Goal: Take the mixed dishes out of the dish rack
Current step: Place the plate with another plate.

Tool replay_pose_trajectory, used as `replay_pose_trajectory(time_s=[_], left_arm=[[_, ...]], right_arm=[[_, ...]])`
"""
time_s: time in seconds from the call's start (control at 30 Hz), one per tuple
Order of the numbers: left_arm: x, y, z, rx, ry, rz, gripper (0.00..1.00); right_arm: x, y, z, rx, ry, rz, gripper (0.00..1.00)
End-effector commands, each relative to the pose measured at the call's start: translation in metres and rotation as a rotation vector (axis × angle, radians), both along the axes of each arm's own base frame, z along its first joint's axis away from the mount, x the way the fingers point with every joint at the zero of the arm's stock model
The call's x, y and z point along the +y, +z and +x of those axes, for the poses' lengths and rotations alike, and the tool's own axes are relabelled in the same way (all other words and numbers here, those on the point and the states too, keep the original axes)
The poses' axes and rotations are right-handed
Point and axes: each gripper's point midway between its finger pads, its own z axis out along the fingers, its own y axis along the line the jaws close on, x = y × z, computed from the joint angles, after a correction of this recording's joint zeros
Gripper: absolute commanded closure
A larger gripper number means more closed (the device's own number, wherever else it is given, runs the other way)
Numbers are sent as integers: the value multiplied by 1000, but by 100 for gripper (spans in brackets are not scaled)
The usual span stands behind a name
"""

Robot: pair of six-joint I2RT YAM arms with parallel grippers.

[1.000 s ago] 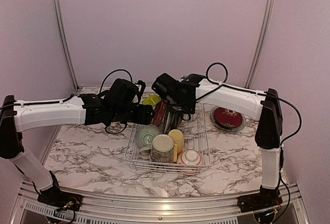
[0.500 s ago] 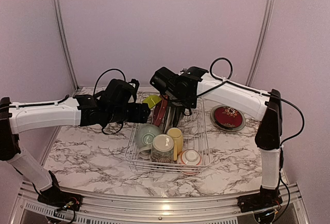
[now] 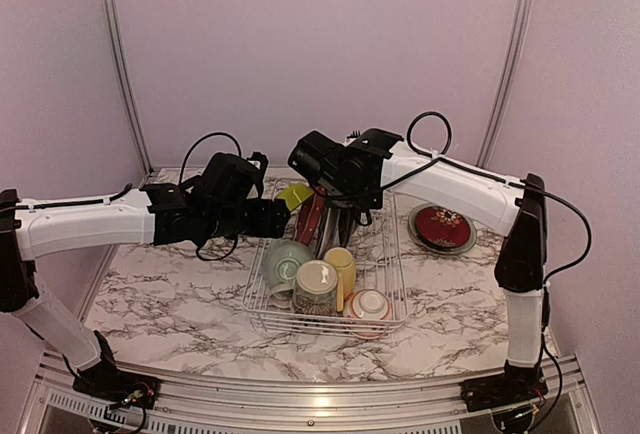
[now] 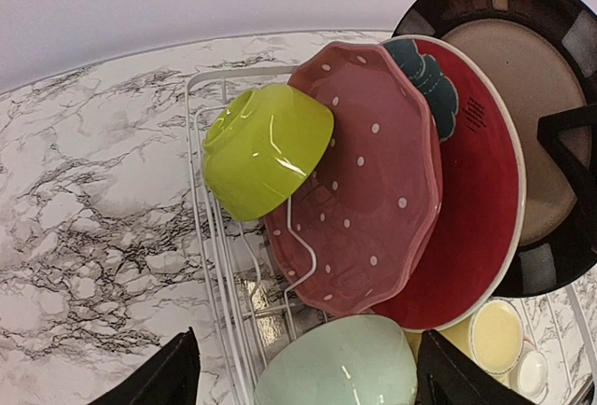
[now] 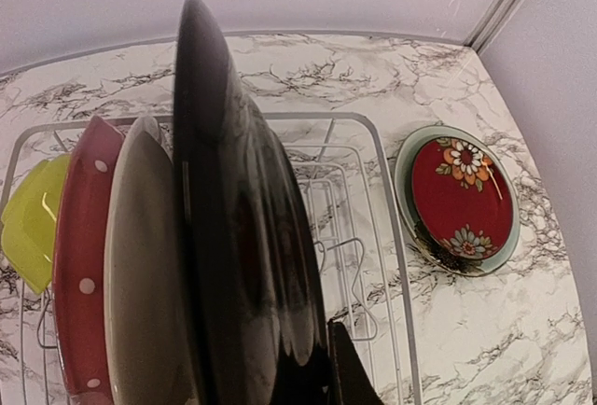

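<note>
Dish rack [image 3: 388,254] holds yellow mug [image 3: 343,264] — red plate [image 3: 441,227] just outside.

Dish rack [image 3: 300,322]: white coated wire.
Black plate [image 5: 233,237]: glossy glazed ceramic.
Lime bowl [image 4: 266,148]: shiny, smooth glaze.
Surface [image 4: 93,190]: smooth marble-veined top.

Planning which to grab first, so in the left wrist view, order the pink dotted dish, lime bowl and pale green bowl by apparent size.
1. pink dotted dish, clearly largest.
2. lime bowl and pale green bowl: not ranked; the pale green bowl is cut off at the bottom edge.
</note>
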Motion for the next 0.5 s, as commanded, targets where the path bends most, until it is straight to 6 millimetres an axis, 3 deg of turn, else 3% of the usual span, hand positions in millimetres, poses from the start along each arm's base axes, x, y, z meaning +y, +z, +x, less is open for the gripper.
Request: replay_pose_trajectory(time_s=[0.0,0.23,0.47], left_arm=[[10,3,-2,-4,21,0,17],[9,3,-3,0,17,-5,17],[11,0,-4,6,17,0,17]], right_arm=[[-5,79,-2,-182,-15,103,100],[-11,95,-5,-216,-17,113,100],[-34,102,-9,-249,-61,86,100]])
